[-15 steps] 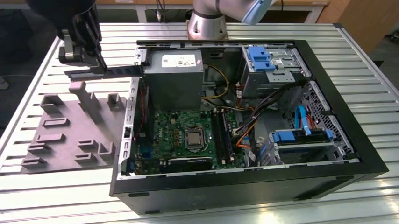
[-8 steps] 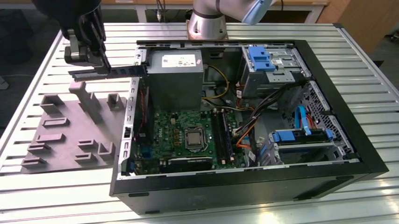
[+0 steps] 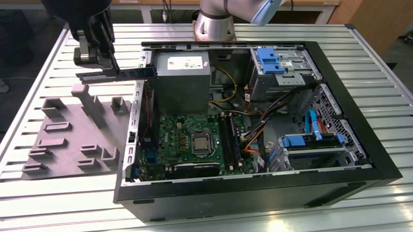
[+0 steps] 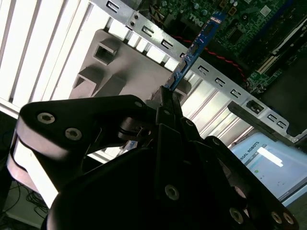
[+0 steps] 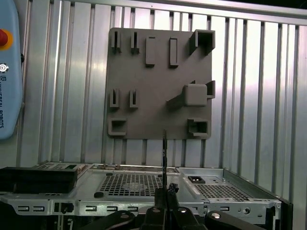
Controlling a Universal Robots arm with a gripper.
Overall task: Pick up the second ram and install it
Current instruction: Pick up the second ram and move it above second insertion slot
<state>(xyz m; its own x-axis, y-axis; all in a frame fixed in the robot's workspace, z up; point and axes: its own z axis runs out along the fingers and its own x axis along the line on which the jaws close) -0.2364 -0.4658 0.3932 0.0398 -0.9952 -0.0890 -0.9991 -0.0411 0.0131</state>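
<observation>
Slatted aluminium table [image 3: 65, 203] carries an open computer case [image 3: 258, 193] lying on its side, with a grey fixture [image 3: 65, 125] flat on the slats at the exterior view's left, just beside the case wall. The arm base [image 3: 216, 24] stands behind the case.

Gripper position: the gripper [image 3: 111, 67] hangs above the rear of the fixture, near the case's rear corner on the exterior view's left.

Finger state: the fingers [image 4: 168, 108] are drawn narrow and clamp the ram [image 3: 132, 72] near its middle. No gap shows between fingers and stick in the second wrist view.

Ram position:
- Exterior view: the ram is off the table, held roughly level. One end reaches toward the case wall beside the power supply [image 3: 183, 72]. It touches neither fixture nor case.
- Second wrist view: the ram [image 4: 196, 45] projects straight out from the gripper [image 4: 165, 98], crossing over the slotted case wall [image 4: 216, 81] toward the green motherboard [image 4: 249, 19].
- First wrist view: the ram [image 5: 164, 153] is seen edge-on as a thin dark line rising from the gripper [image 5: 165, 194], with the perforated case panel [image 5: 134, 184] and the fixture [image 5: 158, 86] beyond it.

Motherboard [image 3: 174, 135]: it lies on the case floor, with long black slots [image 3: 229, 140] beside the processor socket [image 3: 201, 143]. The ram is well apart from these slots.
</observation>
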